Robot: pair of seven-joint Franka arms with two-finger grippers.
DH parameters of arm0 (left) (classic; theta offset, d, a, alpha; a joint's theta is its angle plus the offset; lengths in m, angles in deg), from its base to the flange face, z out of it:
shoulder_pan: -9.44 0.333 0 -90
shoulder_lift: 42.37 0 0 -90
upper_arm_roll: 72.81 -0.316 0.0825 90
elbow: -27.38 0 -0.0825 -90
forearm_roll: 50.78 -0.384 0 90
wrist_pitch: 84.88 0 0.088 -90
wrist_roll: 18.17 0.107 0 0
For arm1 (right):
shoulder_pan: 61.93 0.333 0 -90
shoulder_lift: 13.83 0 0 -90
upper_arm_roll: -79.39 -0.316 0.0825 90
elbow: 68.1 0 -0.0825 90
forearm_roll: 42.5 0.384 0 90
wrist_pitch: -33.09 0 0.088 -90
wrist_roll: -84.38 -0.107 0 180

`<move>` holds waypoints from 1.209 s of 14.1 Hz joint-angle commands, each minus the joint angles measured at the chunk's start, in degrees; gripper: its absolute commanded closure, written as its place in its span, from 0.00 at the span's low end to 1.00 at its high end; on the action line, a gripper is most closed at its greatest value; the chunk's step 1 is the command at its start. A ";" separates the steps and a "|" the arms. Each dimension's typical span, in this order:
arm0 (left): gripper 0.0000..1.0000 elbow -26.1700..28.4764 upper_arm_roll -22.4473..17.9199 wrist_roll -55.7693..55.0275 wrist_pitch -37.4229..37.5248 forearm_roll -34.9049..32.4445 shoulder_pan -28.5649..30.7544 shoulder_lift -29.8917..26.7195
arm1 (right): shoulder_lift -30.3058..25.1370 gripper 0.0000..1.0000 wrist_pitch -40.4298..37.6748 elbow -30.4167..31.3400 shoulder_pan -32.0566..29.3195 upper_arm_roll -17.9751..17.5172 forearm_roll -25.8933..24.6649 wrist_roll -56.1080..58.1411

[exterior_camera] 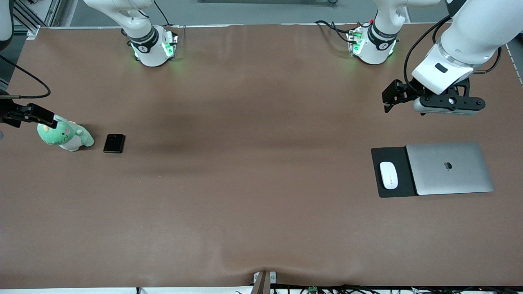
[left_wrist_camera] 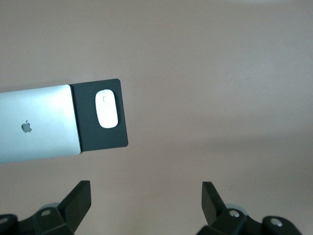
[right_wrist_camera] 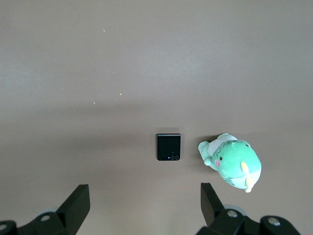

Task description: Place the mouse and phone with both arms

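The white mouse (exterior_camera: 388, 175) (left_wrist_camera: 106, 108) lies on a black pad (exterior_camera: 393, 155) toward the left arm's end of the table. My left gripper (exterior_camera: 391, 98) (left_wrist_camera: 145, 196) hangs open over bare table, apart from the pad, with nothing between its fingers. The small black phone (exterior_camera: 114, 143) (right_wrist_camera: 168, 146) lies flat toward the right arm's end, beside a green plush toy (exterior_camera: 65, 136). Over the table by the plush my right gripper (exterior_camera: 41, 115) (right_wrist_camera: 145, 196) stands open and empty.
A closed silver laptop (exterior_camera: 449, 168) (left_wrist_camera: 36, 125) rests partly on the black pad (left_wrist_camera: 102, 139), beside the mouse. The plush toy (right_wrist_camera: 234, 161) sits close to the phone. A brown cloth (exterior_camera: 253, 163) covers the table.
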 commanded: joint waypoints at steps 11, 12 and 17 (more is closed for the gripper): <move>0.00 -0.70 -0.12 -0.18 2.14 0.45 0.08 -1.08 | -0.33 0.00 0.83 0.61 -1.74 -0.35 -0.31 3.04; 0.00 -0.70 -0.12 -0.18 2.14 0.45 0.08 -0.99 | -0.33 0.00 0.83 0.61 -1.74 -0.35 -0.22 3.04; 0.00 -0.70 0.06 -0.97 2.14 0.37 -0.01 -0.99 | -0.33 0.00 1.00 0.61 -1.83 -0.35 -0.22 3.13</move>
